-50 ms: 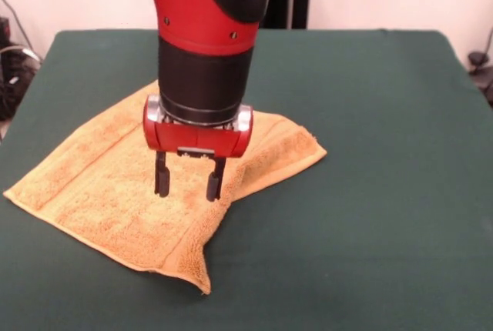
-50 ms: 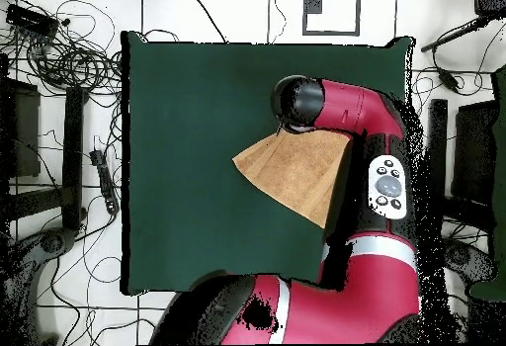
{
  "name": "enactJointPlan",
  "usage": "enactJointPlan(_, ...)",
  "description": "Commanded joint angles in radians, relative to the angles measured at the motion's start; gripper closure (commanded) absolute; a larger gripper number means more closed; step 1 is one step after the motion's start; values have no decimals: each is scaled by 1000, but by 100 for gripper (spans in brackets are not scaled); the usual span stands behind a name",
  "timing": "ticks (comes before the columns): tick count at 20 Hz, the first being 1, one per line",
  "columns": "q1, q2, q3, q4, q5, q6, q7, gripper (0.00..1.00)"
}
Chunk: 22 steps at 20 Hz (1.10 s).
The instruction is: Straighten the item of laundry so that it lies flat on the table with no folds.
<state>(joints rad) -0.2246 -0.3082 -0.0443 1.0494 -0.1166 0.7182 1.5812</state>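
The item of laundry [image 1: 100, 185] is a golden-orange terry towel lying on the left half of the dark green table [image 1: 370, 192]. Its right side is folded, with a raised crease running toward the near corner, and a woven band shows along the left edge. My gripper [image 1: 189, 185] hangs open just above the towel's right part, with nothing between its black fingers [image 1: 161, 175]. In the overhead view the towel [image 2: 292, 169] shows as a tan patch, partly covered by the arm, and the gripper itself is hidden under the wrist.
The red and black arm [image 2: 366, 144] crosses over the table's right side in the overhead view. Cables and stands [image 2: 59, 55] lie on the floor beyond the table [image 2: 188, 115] edges.
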Motion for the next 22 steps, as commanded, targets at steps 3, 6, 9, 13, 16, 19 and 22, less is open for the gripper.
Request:
enactJointPlan(3,5,201,77,-2,-5,-65,123,0)
enactJointPlan(6,9,229,70,-36,-8,-73,125,0)
enactJointPlan(9,9,251,70,-60,-7,-79,117,0)
enactJointPlan(13,10,309,60,-132,-10,-68,109,0)
enactJointPlan(16,22,344,38,-175,-16,-61,129,0)
enactJointPlan(19,20,343,42,-172,-9,-57,133,0)
enactJointPlan(22,22,336,40,-172,-10,-41,129,0)
